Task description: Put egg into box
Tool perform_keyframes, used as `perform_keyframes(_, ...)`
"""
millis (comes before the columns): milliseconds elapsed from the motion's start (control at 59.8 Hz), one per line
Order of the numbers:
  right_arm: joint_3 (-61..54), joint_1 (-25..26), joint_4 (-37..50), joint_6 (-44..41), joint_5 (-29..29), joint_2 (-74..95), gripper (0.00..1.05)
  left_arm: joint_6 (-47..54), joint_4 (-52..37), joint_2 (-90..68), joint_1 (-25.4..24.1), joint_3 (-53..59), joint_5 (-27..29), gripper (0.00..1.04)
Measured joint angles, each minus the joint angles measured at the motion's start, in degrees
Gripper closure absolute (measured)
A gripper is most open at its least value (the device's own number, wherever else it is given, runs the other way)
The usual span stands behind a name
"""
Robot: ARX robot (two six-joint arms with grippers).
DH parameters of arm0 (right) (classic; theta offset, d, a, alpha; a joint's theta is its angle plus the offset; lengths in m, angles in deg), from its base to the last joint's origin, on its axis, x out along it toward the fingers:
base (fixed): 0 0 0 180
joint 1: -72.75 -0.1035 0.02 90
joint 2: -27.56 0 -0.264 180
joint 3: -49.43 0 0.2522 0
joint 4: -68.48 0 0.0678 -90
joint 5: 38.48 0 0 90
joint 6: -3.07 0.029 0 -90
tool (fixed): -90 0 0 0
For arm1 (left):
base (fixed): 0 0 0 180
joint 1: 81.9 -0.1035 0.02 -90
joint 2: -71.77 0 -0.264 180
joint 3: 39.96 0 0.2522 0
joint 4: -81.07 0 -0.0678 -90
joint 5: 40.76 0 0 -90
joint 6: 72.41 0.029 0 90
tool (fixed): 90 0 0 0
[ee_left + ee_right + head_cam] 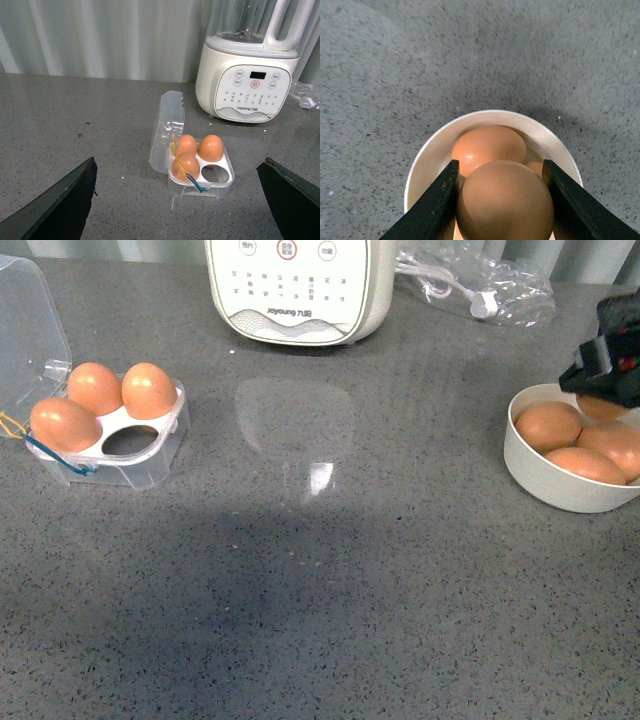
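The box [160, 450] stands open at the left of the table, its clear lid tipped back. It holds three orange-brown eggs, and its near-right cell [131, 440] is empty. It also shows in the left wrist view [222, 180]. My right gripper [502, 200] is shut on the egg [505, 202] just above a round white bowl [427, 160] that holds more eggs. In the front view this gripper [612, 365] is at the right edge over the bowl [540, 475]. My left gripper [182, 200] is open and empty, some way short of the box.
A white Joyoung blender base [300, 290] stands at the back centre. A crumpled clear plastic bag with a white cable [480, 285] lies at the back right. Grey speckled tabletop [330, 580] lies between box and bowl.
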Motion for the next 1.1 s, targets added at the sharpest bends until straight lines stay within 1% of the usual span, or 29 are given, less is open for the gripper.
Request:
perform_keyframes(117, 0.9, -1.0, -0.7, -2.1, 2.5, -2.1, 0.62, 0.0, 0.0, 0.0, 0.0, 0.0, 0.0, 0.07)
perform_keyframes(251, 3.4, -3.3, -1.2, -5.2, 7.3, -1.9, 0.62, 0.0, 0.0, 0.0, 0.0, 0.0, 0.0, 0.07)
perform_keyframes(368, 6.3, -5.6, 0.3, -9.2, 10.4, 0.2, 0.62, 0.0, 0.0, 0.0, 0.0, 0.0, 0.0, 0.07)
perform_keyframes(519, 11.0, -8.4, -0.2, -13.9, 14.7, 4.4, 0.62, 0.0, 0.0, 0.0, 0.0, 0.0, 0.0, 0.07)
perform_keyframes(686, 16.8, -11.8, -1.7, -16.6, 16.3, 8.9, 0.62, 0.0, 0.0, 0.0, 0.0, 0.0, 0.0, 0.07)
perform_keyframes(836, 22.0, -15.3, -2.9, -17.7, 19.6, 12.9, 0.62, 0.0, 0.0, 0.0, 0.0, 0.0, 0.0, 0.07)
perform_keyframes(920, 24.6, -17.1, -3.2, -18.3, 20.2, 15.3, 0.62, 0.0, 0.0, 0.0, 0.0, 0.0, 0.0, 0.07)
perform_keyframes(1104, 27.9, -19.6, -3.5, -18.5, 22.3, 19.1, 0.62, 0.0, 0.0, 0.0, 0.0, 0.0, 0.0, 0.07)
